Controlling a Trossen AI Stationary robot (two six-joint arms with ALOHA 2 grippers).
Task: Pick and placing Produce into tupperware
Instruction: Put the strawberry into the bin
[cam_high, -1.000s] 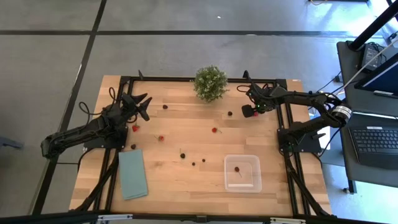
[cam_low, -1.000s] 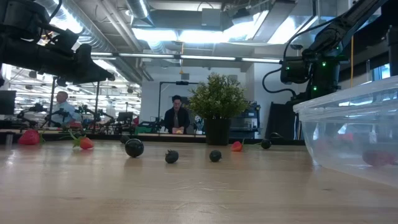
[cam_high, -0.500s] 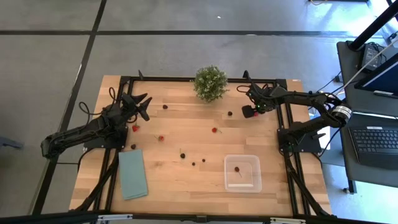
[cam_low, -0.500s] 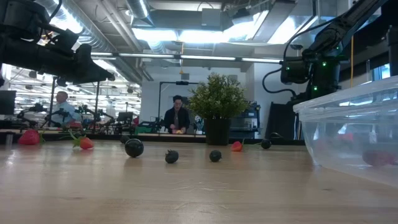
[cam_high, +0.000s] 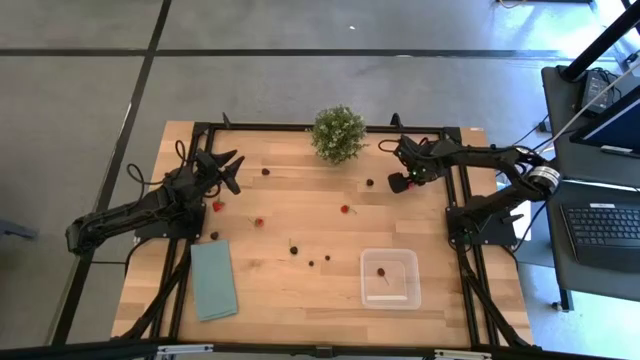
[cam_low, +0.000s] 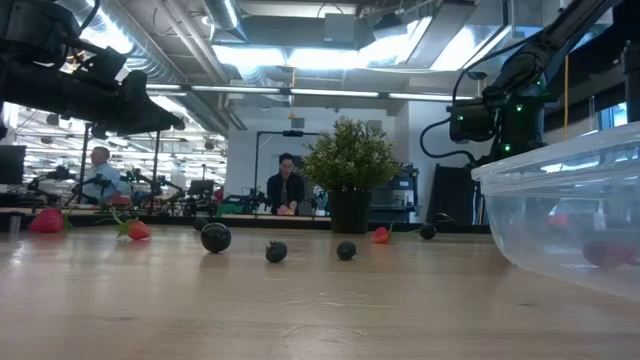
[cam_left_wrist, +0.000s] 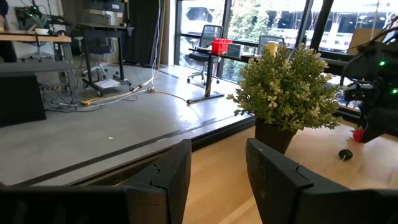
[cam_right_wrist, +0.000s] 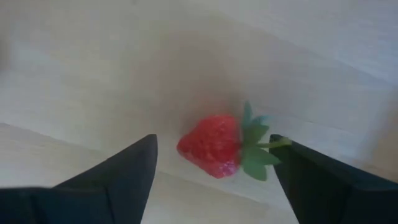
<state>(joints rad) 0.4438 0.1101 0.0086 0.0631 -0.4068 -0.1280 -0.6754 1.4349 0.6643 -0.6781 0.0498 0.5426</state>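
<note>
Tupperware (cam_high: 390, 278): the clear, lidless container is set on the near right part of the table; its curved wall fills the right edge of the low view (cam_low: 560, 215). One dark reddish piece is seen inside it.
Table (cam_high: 280, 290): a light wooden top in a black frame, with the grain shown running across in the low view.
Teal cloth (cam_high: 213, 279): laid flat at the near left corner.
Produce (cam_high: 293, 250): small red and dark pieces are scattered over the middle and far half of the top, all apart from the container; three dark ones (cam_low: 276, 252) are lined up in the low view.
Left gripper (cam_high: 232, 172): held above the far left part of the table, fingers partly parted, nothing between them; in its wrist view the gap (cam_left_wrist: 217, 180) is seen empty.
Right gripper (cam_high: 403, 181): lowered at the far right, just above a strawberry (cam_right_wrist: 214, 145); the fingers are spread wide on either side of the berry, not touching it.
Potted plant (cam_high: 338, 133): stood at the far edge, between the two arms.
Floor: grey concrete crossed by dark lines is seen around the table.
Laptop (cam_high: 610, 225): placed on a stand to the right.
Room: ceiling lights, desks and two persons (cam_low: 285, 188) are seen far behind.
</note>
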